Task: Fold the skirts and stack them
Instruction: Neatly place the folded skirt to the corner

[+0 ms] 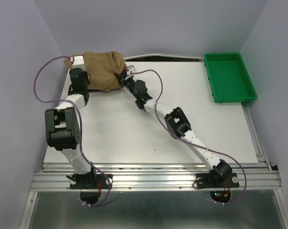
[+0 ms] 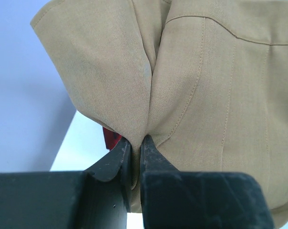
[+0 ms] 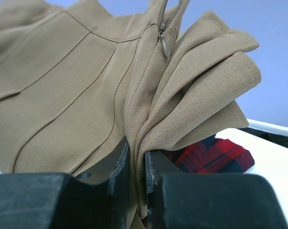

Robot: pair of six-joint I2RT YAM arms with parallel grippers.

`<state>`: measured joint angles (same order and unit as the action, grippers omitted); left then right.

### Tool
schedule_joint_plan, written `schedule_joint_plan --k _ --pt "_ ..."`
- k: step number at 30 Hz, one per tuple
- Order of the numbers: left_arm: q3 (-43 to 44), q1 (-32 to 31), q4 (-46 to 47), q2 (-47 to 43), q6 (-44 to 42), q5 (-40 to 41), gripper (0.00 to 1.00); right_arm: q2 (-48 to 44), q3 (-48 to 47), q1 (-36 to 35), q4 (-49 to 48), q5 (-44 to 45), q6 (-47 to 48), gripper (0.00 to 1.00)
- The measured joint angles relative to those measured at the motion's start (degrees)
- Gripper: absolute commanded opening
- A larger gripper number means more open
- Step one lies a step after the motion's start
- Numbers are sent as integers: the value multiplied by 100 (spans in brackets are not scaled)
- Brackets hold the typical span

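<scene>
The tan skirt bunches at the far-left corner of the white table, between lavender walls. We see the left gripper and right gripper each pinching it.

no legible text, label or number anywhere

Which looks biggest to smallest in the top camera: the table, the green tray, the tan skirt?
1. table
2. green tray, only slightly ahead
3. tan skirt, bunched up, so nearly level with the tray
</scene>
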<state>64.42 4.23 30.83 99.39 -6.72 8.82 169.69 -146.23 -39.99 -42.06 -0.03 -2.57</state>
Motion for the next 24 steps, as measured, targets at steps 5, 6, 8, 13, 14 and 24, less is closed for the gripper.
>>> schedule_joint_plan --k 5,6,8,13,14,24 --pt "-22 166 227 584 199 -162 0 535 -249 -20 -533 72 125 11" --pt "-22 177 269 713 238 -195 0 586 -249 -20 -575 98 129 13" --pt "4 195 308 883 269 -249 0 660 -256 -20 -664 146 129 16" --pt "472 203 177 1198 348 -275 0 686 -256 -20 -909 236 151 67" --pt "566 203 133 1233 372 -269 0 686 -256 -15 -955 280 105 75" --pt "3051 356 -1523 2542 848 125 34 391 260 304 -1307 739 181 100"
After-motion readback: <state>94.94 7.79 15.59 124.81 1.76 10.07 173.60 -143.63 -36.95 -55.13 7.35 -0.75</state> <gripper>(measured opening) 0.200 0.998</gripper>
